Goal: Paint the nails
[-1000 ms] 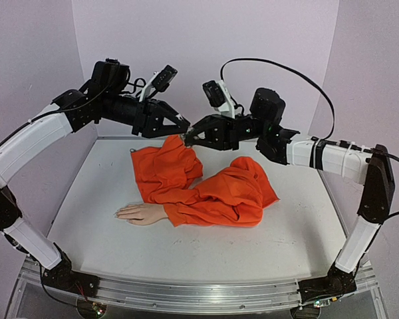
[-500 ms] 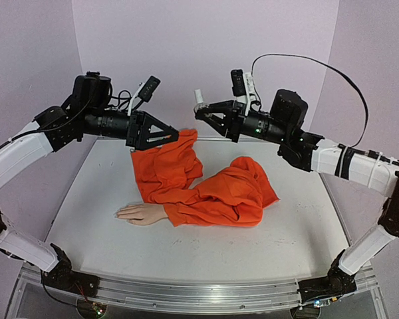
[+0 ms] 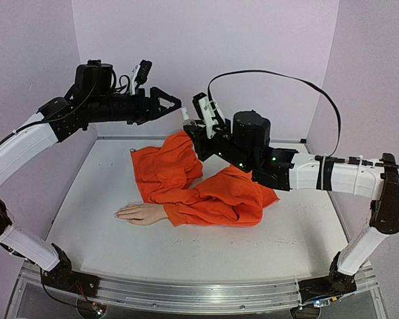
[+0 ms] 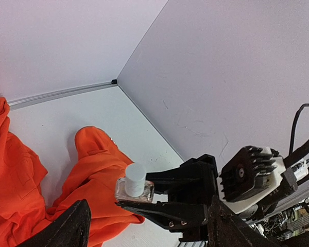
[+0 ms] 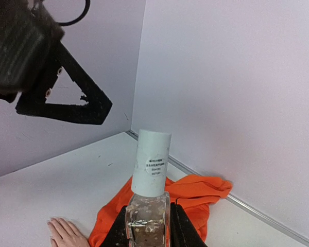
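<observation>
1 mannequin hand point(image 3: 141, 213), 1 orange garment point(image 3: 209, 193), 1 glass bottle point(image 4: 135, 189), 2 grippers (left gripper point(image 3: 178, 104), right gripper point(image 3: 189, 125))

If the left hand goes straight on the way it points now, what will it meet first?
Most likely the small glass bottle, at its white cap, which the right hand holds just ahead of the open left hand. Depth is hard to judge.

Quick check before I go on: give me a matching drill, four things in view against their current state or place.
1 bottle
2 mannequin hand
3 left gripper
4 orange sleeve

A open, empty, in the air
B crumpled in a heap
C clamped in the right gripper
D lying flat, fingers pointing left

Pairs: 1-C, 2-D, 3-A, 4-B
</observation>
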`<control>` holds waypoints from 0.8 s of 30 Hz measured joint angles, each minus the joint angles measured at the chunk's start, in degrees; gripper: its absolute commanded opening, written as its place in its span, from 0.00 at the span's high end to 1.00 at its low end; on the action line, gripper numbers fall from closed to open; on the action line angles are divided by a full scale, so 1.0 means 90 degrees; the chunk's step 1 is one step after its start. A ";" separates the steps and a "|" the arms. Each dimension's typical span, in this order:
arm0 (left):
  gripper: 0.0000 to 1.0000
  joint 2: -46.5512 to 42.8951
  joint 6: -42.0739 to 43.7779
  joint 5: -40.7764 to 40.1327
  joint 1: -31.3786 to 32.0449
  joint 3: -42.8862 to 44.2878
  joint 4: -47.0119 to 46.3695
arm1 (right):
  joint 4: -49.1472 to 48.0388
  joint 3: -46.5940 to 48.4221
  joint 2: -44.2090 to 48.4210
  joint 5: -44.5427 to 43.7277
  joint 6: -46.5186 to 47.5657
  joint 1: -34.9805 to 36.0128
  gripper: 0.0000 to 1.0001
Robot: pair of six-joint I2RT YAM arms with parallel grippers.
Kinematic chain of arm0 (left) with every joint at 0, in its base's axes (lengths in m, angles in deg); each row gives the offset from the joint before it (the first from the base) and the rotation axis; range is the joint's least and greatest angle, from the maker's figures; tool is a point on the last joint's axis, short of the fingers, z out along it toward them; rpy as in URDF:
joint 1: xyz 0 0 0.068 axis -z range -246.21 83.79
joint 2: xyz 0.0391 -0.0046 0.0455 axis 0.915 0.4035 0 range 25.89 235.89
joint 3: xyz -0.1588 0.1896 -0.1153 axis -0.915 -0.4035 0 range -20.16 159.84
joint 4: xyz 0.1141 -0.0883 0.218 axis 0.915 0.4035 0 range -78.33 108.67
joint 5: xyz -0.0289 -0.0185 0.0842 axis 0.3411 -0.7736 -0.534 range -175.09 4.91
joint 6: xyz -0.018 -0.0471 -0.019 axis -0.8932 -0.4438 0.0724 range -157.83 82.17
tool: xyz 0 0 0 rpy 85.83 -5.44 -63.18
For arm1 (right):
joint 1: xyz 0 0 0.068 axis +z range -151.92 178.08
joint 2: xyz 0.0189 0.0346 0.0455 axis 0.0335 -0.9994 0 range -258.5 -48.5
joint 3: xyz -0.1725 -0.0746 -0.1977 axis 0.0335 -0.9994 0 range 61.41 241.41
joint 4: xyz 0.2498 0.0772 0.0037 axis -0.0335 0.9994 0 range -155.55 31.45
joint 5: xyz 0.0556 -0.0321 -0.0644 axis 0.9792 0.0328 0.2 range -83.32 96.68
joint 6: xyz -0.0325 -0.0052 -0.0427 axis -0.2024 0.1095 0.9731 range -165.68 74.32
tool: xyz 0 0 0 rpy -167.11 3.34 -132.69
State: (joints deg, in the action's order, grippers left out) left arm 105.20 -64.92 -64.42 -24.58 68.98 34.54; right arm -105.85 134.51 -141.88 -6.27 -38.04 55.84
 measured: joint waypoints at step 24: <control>0.89 0.0614 -0.0304 -0.0007 0.0000 0.0277 0.0005 | 0.0165 0.0532 -0.0389 -0.0432 0.0483 0.0345 1.00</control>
State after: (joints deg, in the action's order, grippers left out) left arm 110.73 -67.65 -64.49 -24.58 71.47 34.59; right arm -104.36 139.29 -145.38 -10.16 -33.69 58.94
